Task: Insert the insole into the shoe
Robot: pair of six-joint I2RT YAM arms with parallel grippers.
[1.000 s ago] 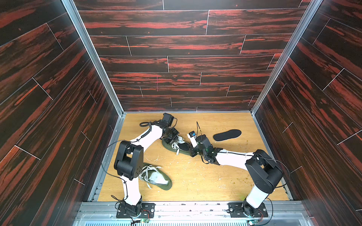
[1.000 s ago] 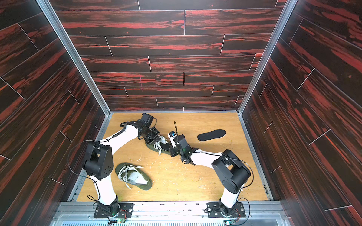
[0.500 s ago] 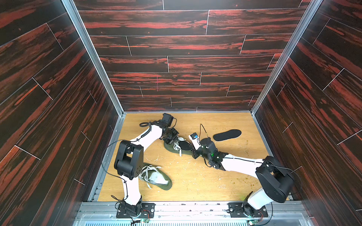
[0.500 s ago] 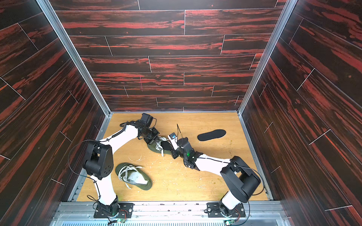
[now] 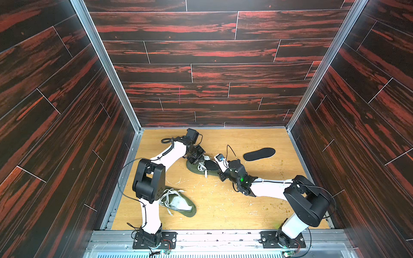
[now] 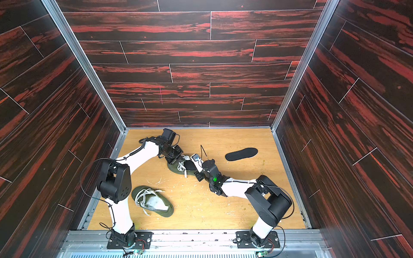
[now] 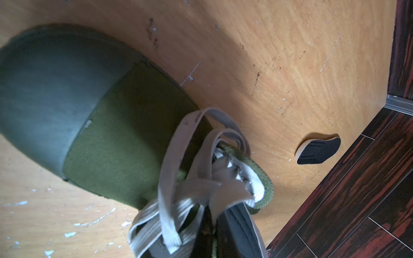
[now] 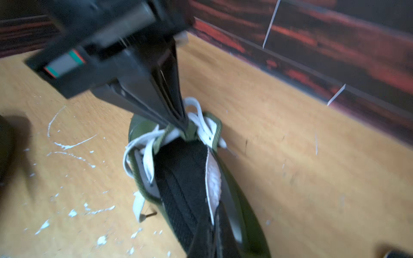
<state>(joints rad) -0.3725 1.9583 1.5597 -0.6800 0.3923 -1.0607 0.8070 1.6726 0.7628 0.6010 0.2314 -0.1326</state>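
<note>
Right wrist view is showing you roughly halfway — your right gripper (image 8: 211, 236) is pinching the insole (image 8: 183, 185) by its rear, front already lying inside the shoe (image 8: 245, 223) just ahead, while your left gripper (image 8: 185, 130) is clamping the tongue (image 8: 191, 134) up. Heel isn't seated yet.

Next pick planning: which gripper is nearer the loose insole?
Right. The right gripper is at the far shoe's heel, toward the loose insole; the left gripper is at its laces, farther off.
</note>
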